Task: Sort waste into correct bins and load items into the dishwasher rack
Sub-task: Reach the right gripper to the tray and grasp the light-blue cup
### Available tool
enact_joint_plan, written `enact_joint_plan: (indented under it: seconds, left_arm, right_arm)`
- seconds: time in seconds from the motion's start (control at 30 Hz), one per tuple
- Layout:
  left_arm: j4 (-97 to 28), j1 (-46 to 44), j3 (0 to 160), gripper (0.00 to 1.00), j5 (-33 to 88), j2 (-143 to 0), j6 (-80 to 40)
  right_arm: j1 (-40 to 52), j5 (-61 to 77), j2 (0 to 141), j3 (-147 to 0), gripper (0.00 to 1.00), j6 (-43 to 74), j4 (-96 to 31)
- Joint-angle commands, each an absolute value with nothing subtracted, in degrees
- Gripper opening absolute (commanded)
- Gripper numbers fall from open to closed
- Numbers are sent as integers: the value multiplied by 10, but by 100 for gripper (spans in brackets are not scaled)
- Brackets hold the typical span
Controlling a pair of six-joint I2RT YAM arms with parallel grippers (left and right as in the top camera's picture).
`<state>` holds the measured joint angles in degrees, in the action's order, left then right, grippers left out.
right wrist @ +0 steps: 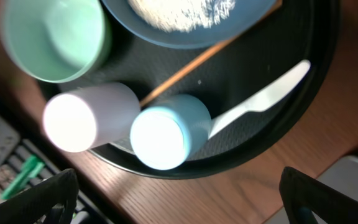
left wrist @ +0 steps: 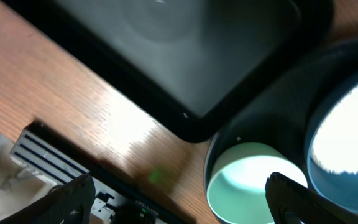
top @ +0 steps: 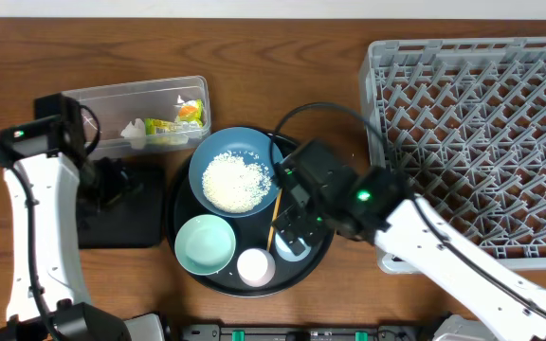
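Observation:
The dark-blue bowl (top: 254, 142) holds the rice heap (top: 237, 182) on the round black tray (top: 218, 278). The mint bowl (top: 205, 244), the pink cup (top: 256, 267) and the wooden stick (top: 275, 216) are on that tray too. My right gripper (top: 297, 225) hovers open over the light-blue cup (right wrist: 166, 130) and the white utensil (right wrist: 266, 93); in its wrist view (right wrist: 179, 202) the jaws are empty. The clear tub (top: 93, 99) holds the snack wrapper (top: 190, 112) and white scraps (top: 136, 131). My left gripper (top: 112, 185) is open and empty over the shallow black tray (top: 131, 227). The rack (top: 472, 142) stands at the right.
The left wrist view shows the shallow black tray (left wrist: 185, 56), the mint bowl (left wrist: 253, 186) and the blue bowl's rim (left wrist: 312, 134) between open fingers (left wrist: 179, 202). The right wrist view shows the pink cup (right wrist: 86, 118), the mint bowl (right wrist: 55, 37) and the stick (right wrist: 204, 59).

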<state>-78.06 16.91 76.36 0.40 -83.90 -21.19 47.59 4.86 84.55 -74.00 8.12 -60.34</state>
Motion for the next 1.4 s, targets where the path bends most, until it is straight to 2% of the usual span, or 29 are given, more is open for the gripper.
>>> enact_joint_plan:
  seconds: [0.0, 0.47, 0.93, 1.37]
  left_arm:
    - [-787, 198, 767, 89, -7, -841, -227]
    - [-788, 204, 767, 89, -7, -841, -231]
    - [-786, 204, 767, 89, -7, -841, -231]
    - [-786, 204, 767, 89, -7, -841, -231]
  right_arm:
    - [497, -11, 881, -742, 99, 124, -605]
    - [503, 22, 961, -741, 99, 124, -598]
    - [503, 80, 967, -705, 99, 140, -598]
    - [503, 64, 967, -654, 98, 141, -495]
